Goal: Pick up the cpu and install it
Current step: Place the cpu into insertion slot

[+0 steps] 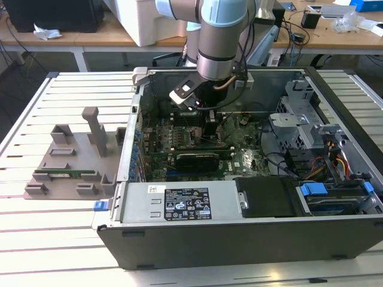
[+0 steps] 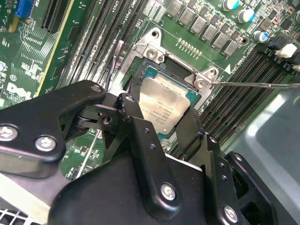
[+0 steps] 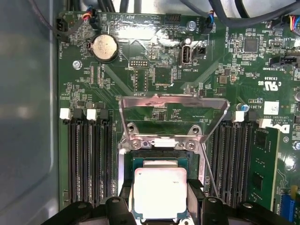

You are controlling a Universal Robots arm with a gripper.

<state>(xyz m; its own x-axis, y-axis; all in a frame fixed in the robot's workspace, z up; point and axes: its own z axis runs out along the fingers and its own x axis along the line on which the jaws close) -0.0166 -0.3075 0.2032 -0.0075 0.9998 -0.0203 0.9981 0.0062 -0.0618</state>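
The cpu (image 3: 160, 191), a small square chip with a pale silvery top, sits between the black fingers (image 3: 125, 194) of my gripper (image 3: 160, 199), which is shut on its two sides. It hangs low over the open motherboard socket (image 3: 159, 161), its own green edge showing around the silvery top. The socket's metal load plate (image 3: 173, 104) stands flipped up. In the second wrist view the cpu (image 2: 165, 107) lies over the socket frame (image 2: 154, 51) with the gripper (image 2: 161, 117) clasping it. In the exterior view the gripper (image 1: 210, 122) reaches down into the open computer case (image 1: 239, 233).
Memory slots (image 3: 89, 154) flank the socket, and a green memory stick (image 3: 262, 164) stands in one. The thin retention lever (image 3: 209, 173) juts beside the socket. A graphics card (image 1: 197, 158), power supply (image 1: 191, 203) and drive cage (image 1: 299, 119) crowd the case. A grey fixture (image 1: 72, 167) lies outside it.
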